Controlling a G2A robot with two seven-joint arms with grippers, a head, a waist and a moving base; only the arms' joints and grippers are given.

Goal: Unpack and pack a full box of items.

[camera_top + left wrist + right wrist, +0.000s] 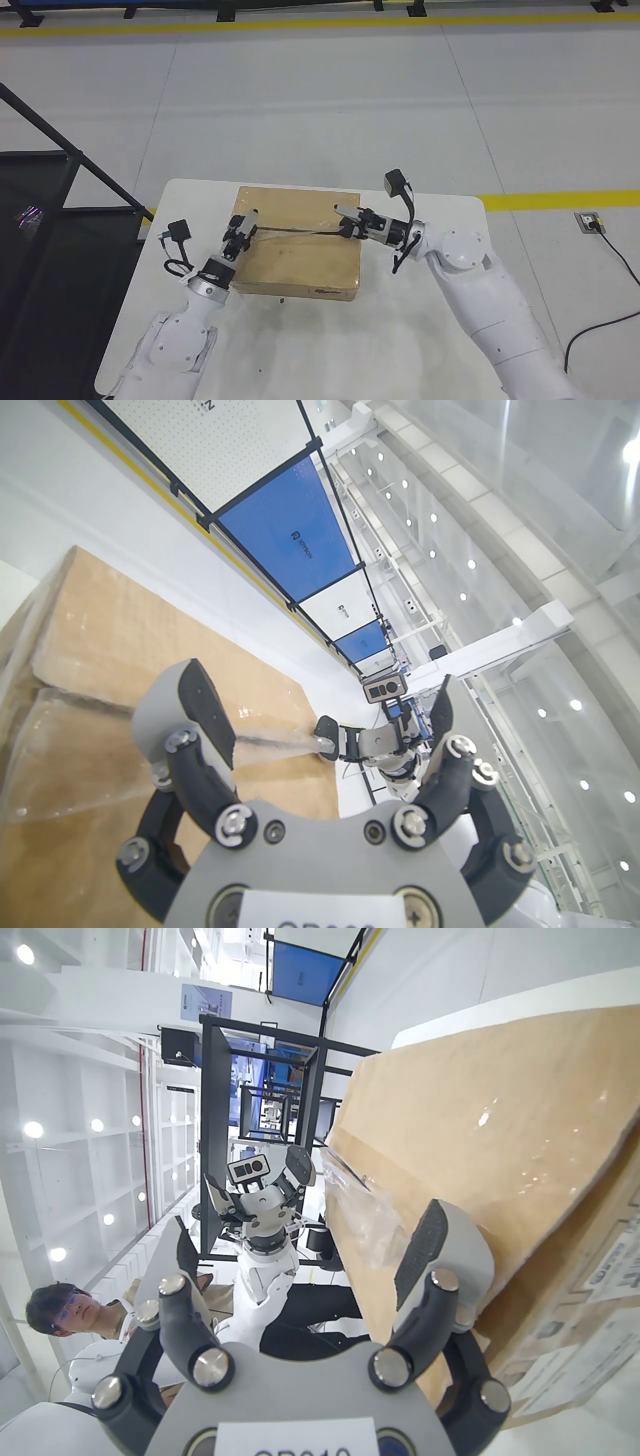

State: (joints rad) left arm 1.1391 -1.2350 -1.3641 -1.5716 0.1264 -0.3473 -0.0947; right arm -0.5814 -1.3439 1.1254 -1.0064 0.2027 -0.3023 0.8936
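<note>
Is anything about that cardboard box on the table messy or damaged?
Yes. The clear tape along the top seam of the cardboard box is wrinkled rather than flat, and at the end near the open right end effector it is bunched up and lifted off the cardboard. The box itself looks intact.

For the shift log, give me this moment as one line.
box: closed, seam taped | left gripper: open, at one seam end | right gripper: open, at opposite end
</note>
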